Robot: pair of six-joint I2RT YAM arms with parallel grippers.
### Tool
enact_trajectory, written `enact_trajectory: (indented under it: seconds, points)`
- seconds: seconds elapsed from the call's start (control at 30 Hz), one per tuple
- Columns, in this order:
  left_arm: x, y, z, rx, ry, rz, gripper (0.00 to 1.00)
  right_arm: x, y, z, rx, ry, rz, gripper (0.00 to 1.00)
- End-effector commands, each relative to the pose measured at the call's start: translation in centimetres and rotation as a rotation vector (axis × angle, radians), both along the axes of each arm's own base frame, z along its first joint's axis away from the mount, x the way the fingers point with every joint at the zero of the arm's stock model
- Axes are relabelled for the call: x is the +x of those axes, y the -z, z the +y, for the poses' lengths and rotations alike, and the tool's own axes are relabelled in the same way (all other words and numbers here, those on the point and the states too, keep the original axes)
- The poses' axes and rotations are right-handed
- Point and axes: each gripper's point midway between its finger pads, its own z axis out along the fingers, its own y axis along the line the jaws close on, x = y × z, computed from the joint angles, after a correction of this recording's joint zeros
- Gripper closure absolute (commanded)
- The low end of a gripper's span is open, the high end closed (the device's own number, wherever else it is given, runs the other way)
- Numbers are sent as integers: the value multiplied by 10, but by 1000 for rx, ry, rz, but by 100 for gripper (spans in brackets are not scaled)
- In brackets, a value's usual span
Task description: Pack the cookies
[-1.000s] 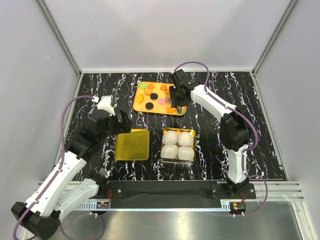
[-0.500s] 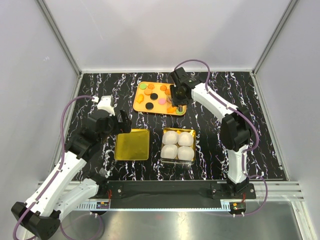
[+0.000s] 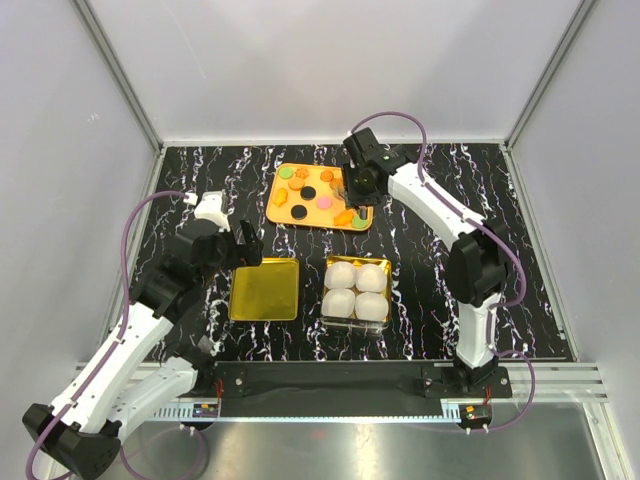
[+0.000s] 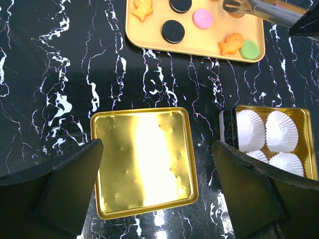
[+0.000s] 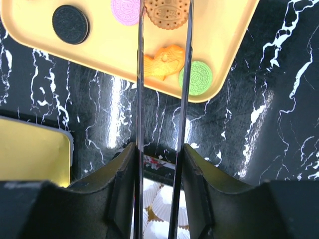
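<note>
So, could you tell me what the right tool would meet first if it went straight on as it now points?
Most likely the round tan cookie on the orange tray: the tongs held by the right tool straddle it, though whether they touch it is unclear.

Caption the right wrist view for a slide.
The right gripper holds tongs astride a round orange cookie on the tray.

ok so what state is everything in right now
left gripper: open, holding nothing
right gripper: shut on tongs
tongs: tips straddling a round orange cookie
tin: open, four paper cups, all empty
gold lid: off, lying flat, empty
tray: holds cookies
</note>
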Motion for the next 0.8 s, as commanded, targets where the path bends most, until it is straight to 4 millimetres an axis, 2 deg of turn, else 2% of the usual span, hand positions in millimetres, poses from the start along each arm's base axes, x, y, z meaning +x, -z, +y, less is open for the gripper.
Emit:
enact_trajectory:
  seconds: [0.0,0.1,0.23,0.3,0.5,0.77]
  points:
    - [6,-13,2,-6,-14,-47,1,-6,-60,1,58,-27,-102,56]
    - [7,-12,1,-4,-13,-43,1,-20,-69,2,98,-46,-84,56]
    - [7,-9,-1,-4,-5,-33,1,-48,-76,-3,135,-69,-37,56]
    - [7,-8,-1,-5,-4,-31,1,-58,-80,-7,146,-66,-32,56]
    - [8,-7,-4,-9,5,-25,1,-103,-100,-23,196,-80,-20,56]
    - [8,-5,-5,-10,12,-15,1,-163,-97,-26,222,-106,44,56]
